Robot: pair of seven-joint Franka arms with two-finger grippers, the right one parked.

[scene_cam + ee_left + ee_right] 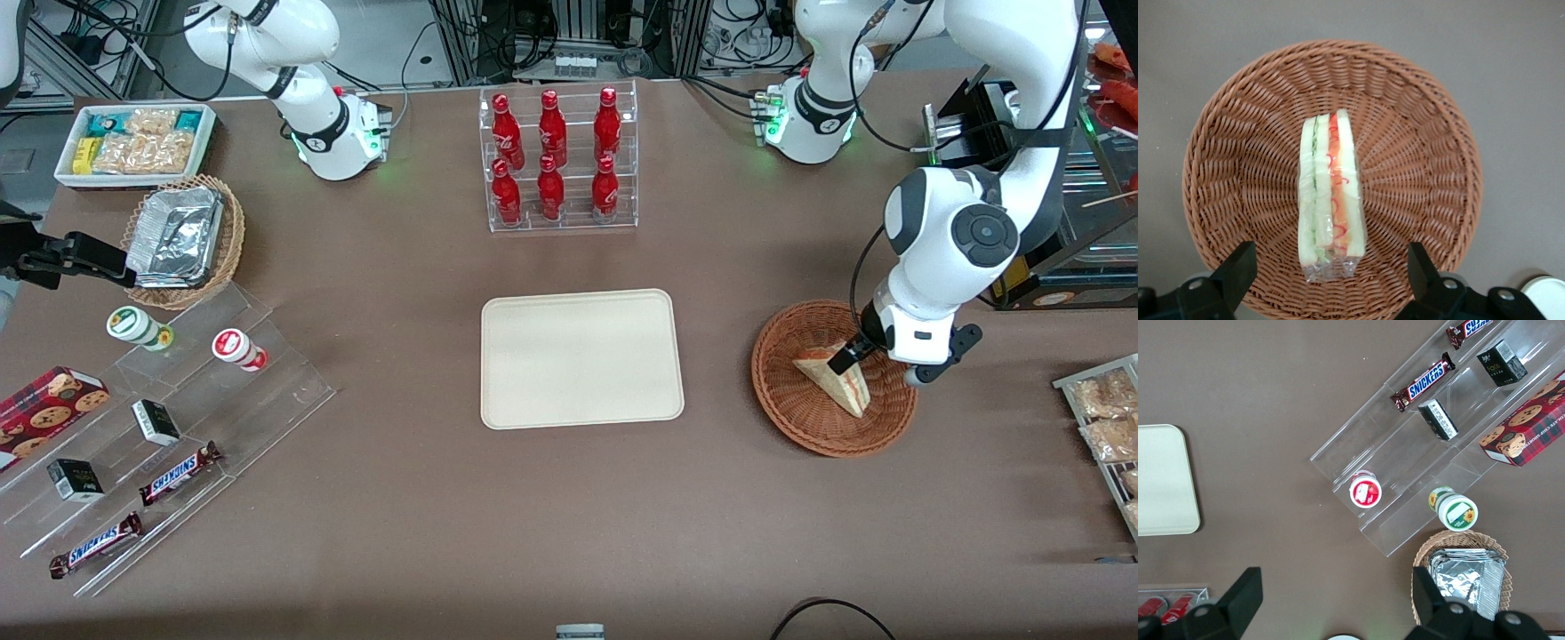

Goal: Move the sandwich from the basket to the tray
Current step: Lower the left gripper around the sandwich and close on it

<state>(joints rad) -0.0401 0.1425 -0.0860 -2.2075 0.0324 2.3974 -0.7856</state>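
Moving well above the basket, the gripper has its fingers spread wide, one to each flat bread face of the sandwich, touching neither and holding nothing. That alignment looks chosen so a closing pinch would press on the broad faces rather than the layered cut edge. The sandwich stands on edge near the basket's middle, a pale triangular wedge in clear film, with green layers to one side and red-orange to the other; the film is crimped at one end and probably slick, and the bread likely compresses easily, so a light squeeze seems wise. The basket is round, shallow, reddish-brown wicker with a ribbed weave. The tray, smooth cream with rounded corners and a low rim, lies bare mid-bench, well apart toward the parked arm's end. Transfer not yet begun.
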